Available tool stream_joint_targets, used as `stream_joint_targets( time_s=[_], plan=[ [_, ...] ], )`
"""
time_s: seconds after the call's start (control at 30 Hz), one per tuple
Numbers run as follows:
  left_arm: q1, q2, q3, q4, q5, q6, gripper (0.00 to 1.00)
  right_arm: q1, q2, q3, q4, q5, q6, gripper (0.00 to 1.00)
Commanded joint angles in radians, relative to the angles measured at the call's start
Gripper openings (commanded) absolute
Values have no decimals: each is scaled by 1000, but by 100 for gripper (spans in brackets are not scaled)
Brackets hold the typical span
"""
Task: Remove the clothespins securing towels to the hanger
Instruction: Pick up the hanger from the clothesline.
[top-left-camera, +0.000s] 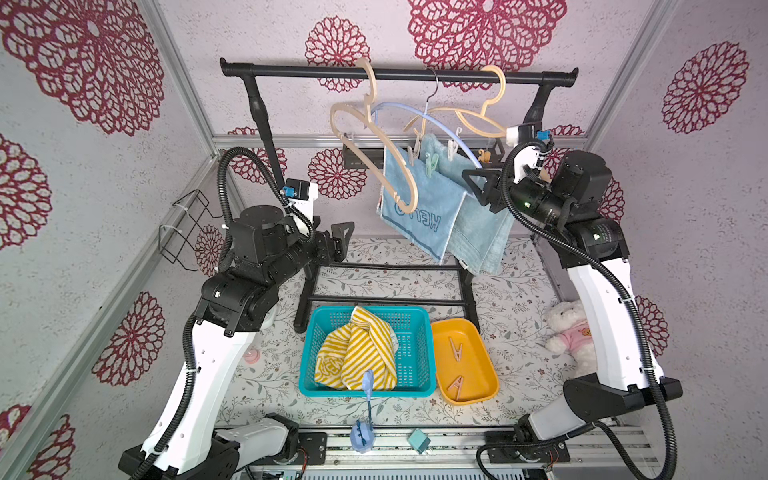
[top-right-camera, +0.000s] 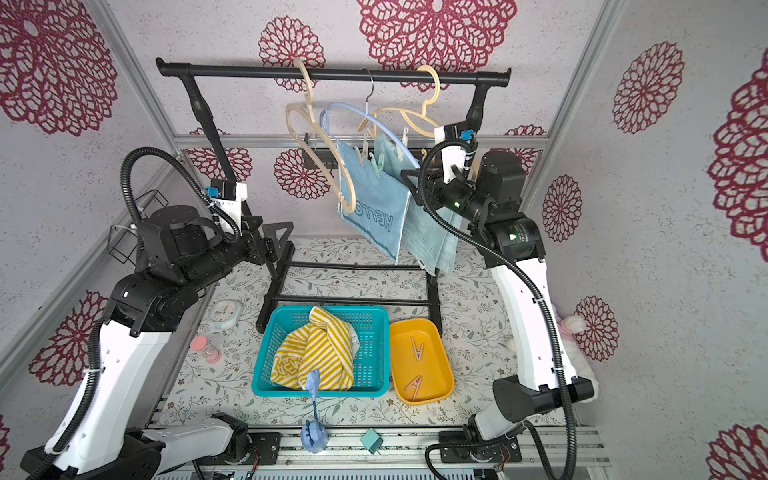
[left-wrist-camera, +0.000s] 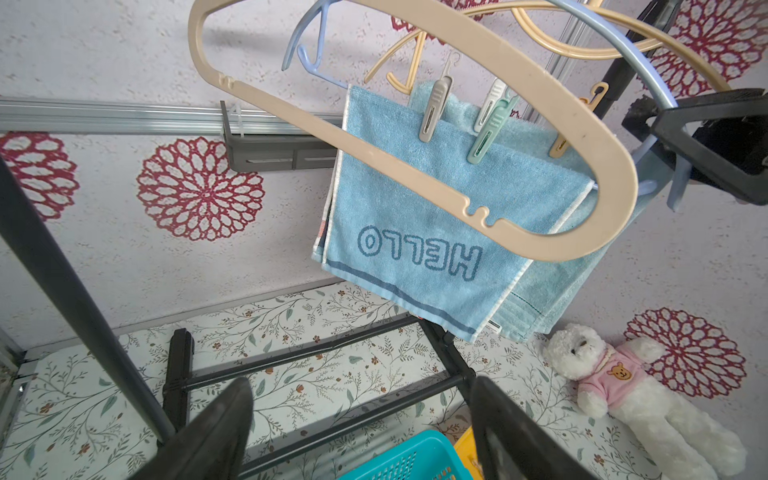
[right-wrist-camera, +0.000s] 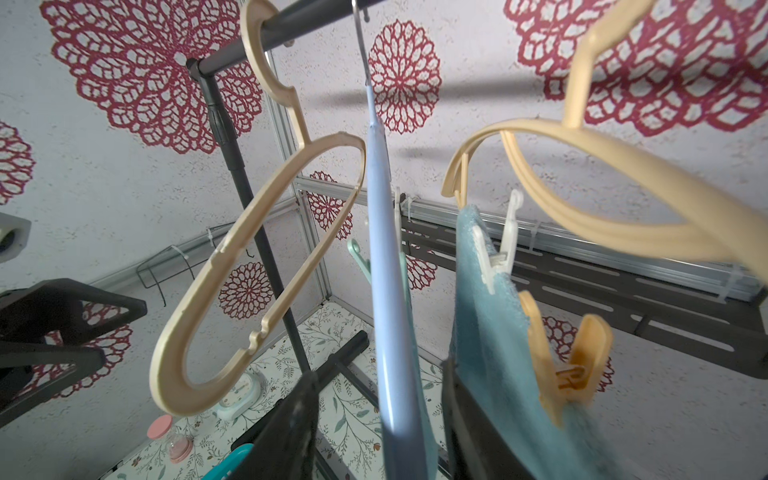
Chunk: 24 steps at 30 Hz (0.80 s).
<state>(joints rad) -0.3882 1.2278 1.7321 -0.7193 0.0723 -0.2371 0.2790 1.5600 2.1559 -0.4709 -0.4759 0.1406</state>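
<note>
Right now the next grab turns on the right hand (right-wrist-camera: 378, 374) vs. the blue hanger. In the right wrist view the orange-yellow peg hangs just beside one finger, w/ the plain blue towel (right-wrist-camera: 490, 332) btwn peg and hand. Its long axis runs approx. up-down, slightly tilted, handles splayed at the upper end and the bite lower, on the towel.

The right hand's jaws stand part-way apart. The blue hanger (right-wrist-camera: 390, 291) passes btwn them w/ air on both sides, so it grips nothing that I can see. To reach the peg it would prob. need to shift sideways past the towel.

The left hand (left-wrist-camera: 365, 436) is wide and empty, low by the rack's post, well apart from every peg. The right arm is clearly nearer.

Other clothespins:
- A grey-beige peg (left-wrist-camera: 434, 110), a white peg (left-wrist-camera: 492, 99) and a mint peg (left-wrist-camera: 492, 133) are clipped along the towels' top edges.
- Two more lie in the yellow tray (top-left-camera: 478, 365) on the desk (top-left-camera: 519, 291).
- The striped towel (top-left-camera: 353, 353) is already in the teal basket (top-left-camera: 415, 332).

Writing:
- "HELLO" in dark outline letters on the lettered towel (left-wrist-camera: 415, 199), upside down in the left wrist view.
- A small tag at the plain towel's hem is too small to read.
</note>
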Motion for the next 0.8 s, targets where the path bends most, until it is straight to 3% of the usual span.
stream_joint_targets(
  time_s=[0.0, 0.17, 0.5, 0.67, 0.77],
  plan=[
    [-4, -14, -16, 26, 10, 9, 84, -6, 10, 50, 23, -24, 5, 44],
    [-5, -14, -23, 31, 10, 16, 84, -6, 36, 73, 20, -30, 6, 30],
    [-4, -19, -42, 49, 26, 16, 84, -6, 38, 76, 24, -26, 7, 19],
    [-5, -24, -50, 53, 26, 19, 83, -6, 38, 76, 34, -17, 8, 0],
    [-4, -24, -53, 51, 25, 22, 83, -6, 38, 77, 44, -17, 8, 0]
  ],
)
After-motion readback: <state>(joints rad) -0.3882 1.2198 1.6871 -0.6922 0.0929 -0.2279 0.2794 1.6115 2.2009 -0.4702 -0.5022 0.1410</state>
